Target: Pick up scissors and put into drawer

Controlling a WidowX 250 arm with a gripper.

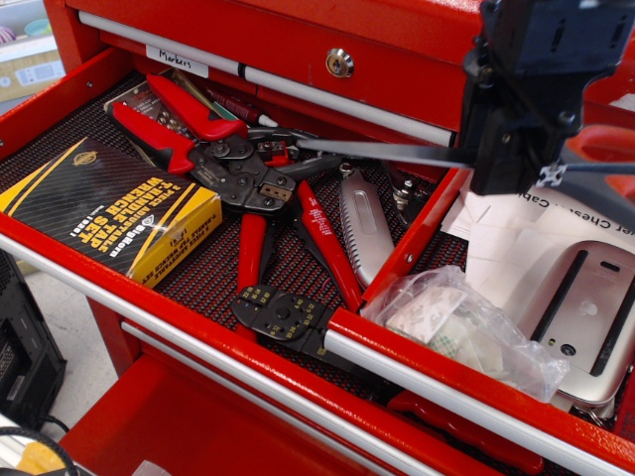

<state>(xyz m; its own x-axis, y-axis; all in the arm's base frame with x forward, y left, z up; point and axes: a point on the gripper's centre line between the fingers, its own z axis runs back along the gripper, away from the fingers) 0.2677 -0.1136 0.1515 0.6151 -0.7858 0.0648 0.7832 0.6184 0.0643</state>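
My black gripper (516, 159) is at the upper right, shut on the scissors (387, 152). The long silver blades stick out to the left over the red divider wall. The orange-red, grey-edged handles (600, 164) trail blurred to the right. The scissors are held in the air above the narrow red drawer (422, 233), over its white papers (506, 238). The drawer is open, with its silver bar handle (446, 397) at the front.
The wider mesh-lined drawer (208, 283) holds red-handled crimping pliers (213, 159), a yellow-and-black wrench set box (109, 208) and a grey utility knife. A clear plastic bag (461, 327) and a silver device (590, 307) lie in the narrow drawer. A closed locked drawer (340, 63) is above.
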